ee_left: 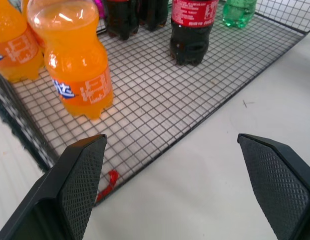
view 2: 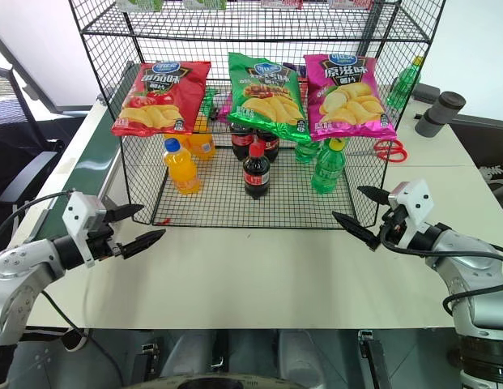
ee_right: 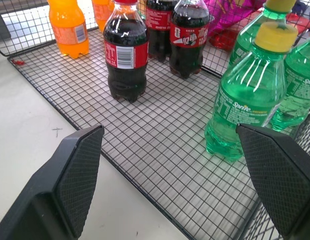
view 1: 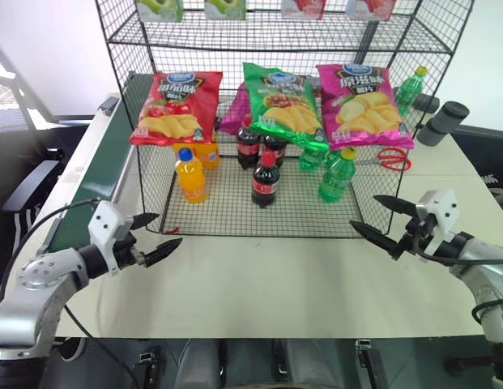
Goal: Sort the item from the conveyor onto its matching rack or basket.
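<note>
1. Risk of a false "done": the front cola bottle [view 1: 265, 180] stands upright on the flat mesh tray of the black wire rack [view 1: 235, 223], centre of frame, apart from the two colas behind it. It looks placed, but its base sits on open grid, so a nudge could tip it.
2. Pincers: left pincer [view 1: 151, 237] at lower left and right pincer [view 1: 384, 221] at lower right are both spread wide with nothing between the fingers. Both hang over the table, just off the rack's front edge.
3. Collision risk, left: the orange-drink bottle [view 1: 190, 174] is the nearest thing ahead of the left pincer. A forward reach would likely clip it or the rack's front wire.
4. Collision risk, right: the green bottle [view 1: 338, 174] stands closest to the right pincer. A sweep inward could topple it into the cola.
5. Overhead: chip bags [view 1: 176, 107] hang from the shelf above the bottles, so a high approach may snag them.
6. Conveyor [view 1: 93, 177]: dark green belt along the left edge of frame; the visible stretch carries no bottle. The far end is hidden behind the rack.
7. Surface: pale white table [view 1: 275, 284], smooth, with red scissors [view 1: 390, 159] at upper right.
8. Room: dark chair at far left, dark cylinder at upper right.
</note>
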Robot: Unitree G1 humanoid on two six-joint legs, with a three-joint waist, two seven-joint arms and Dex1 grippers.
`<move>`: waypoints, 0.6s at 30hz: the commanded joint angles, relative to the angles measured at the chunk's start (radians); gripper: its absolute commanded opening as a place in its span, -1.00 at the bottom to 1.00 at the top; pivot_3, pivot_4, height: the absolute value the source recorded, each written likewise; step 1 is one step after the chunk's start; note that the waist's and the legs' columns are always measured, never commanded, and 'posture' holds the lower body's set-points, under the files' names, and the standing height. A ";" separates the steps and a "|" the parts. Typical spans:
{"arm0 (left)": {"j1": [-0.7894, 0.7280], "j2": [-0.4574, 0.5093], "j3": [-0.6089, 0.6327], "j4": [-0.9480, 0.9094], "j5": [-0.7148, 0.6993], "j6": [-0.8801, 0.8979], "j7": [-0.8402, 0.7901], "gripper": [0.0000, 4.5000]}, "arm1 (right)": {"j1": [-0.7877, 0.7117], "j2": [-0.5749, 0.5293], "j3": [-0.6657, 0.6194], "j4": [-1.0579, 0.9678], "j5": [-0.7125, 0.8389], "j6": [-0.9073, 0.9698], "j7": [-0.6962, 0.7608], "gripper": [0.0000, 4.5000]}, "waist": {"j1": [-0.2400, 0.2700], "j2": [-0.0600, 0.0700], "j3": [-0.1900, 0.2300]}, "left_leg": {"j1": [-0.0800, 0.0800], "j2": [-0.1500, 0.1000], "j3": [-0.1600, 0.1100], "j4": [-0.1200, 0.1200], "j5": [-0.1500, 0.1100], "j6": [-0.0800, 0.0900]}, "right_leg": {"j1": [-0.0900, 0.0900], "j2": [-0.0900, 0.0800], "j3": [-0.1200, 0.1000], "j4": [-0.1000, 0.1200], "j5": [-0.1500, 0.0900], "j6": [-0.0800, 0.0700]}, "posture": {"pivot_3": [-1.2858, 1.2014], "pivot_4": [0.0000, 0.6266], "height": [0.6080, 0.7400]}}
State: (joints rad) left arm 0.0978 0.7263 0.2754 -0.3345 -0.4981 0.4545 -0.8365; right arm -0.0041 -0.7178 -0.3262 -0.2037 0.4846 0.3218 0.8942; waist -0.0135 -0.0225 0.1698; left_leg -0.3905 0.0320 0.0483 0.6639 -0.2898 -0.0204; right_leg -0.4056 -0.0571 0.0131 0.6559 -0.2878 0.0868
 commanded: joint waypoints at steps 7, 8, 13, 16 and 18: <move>0.011 0.010 0.048 -0.047 -0.016 0.000 0.026 1.00 | -0.045 -0.018 0.011 -0.011 -0.002 -0.009 0.012 0.96 | 0.001 0.000 0.000 | 0.000 0.000 0.000 0.000 0.000 0.000 | 0.000 0.000 0.000 0.000 0.000 0.000 | 0.03 -0.52 1.00; 0.010 0.011 0.047 -0.046 -0.015 -0.002 0.026 1.00 | -0.049 -0.017 0.012 -0.010 -0.003 -0.008 0.012 0.96 | 0.001 0.000 0.000 | 0.000 0.000 0.000 0.000 0.000 0.000 | 0.000 0.000 0.000 0.000 0.000 0.000 | 0.03 -0.52 1.00; 0.002 0.015 0.040 -0.038 -0.012 -0.005 0.030 1.00 | -0.060 -0.015 0.018 -0.009 -0.007 -0.006 0.009 0.96 | 0.001 0.000 0.000 | 0.000 0.000 0.000 0.000 0.000 0.000 | 0.000 0.000 0.000 0.000 0.000 0.000 | 0.03 -0.52 1.00; -0.008 0.017 0.035 -0.031 -0.011 -0.007 0.030 1.00 | -0.063 -0.013 0.021 -0.017 -0.007 -0.002 0.003 0.96 | 0.001 0.000 0.000 | 0.000 0.000 0.000 0.000 0.000 0.000 | 0.000 0.000 0.000 0.000 0.000 0.000 | 0.03 -0.52 1.00; -0.014 0.018 0.031 -0.025 -0.009 -0.008 0.028 1.00 | -0.062 -0.012 0.023 -0.025 -0.007 0.002 -0.002 0.96 | 0.001 0.000 0.000 | 0.000 0.000 0.000 0.000 0.000 0.000 | 0.000 0.000 0.000 0.000 0.000 0.000 | 0.03 -0.52 1.00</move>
State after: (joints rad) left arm 0.0964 0.7304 0.2929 -0.3521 -0.5096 0.4552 -0.8049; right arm -0.0540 -0.7180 -0.2972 -0.1991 0.4745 0.3232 0.8966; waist -0.0126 -0.0224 0.1698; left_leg -0.3905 0.0320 0.0482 0.6640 -0.2898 -0.0204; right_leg -0.4055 -0.0570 0.0130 0.6559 -0.2878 0.0869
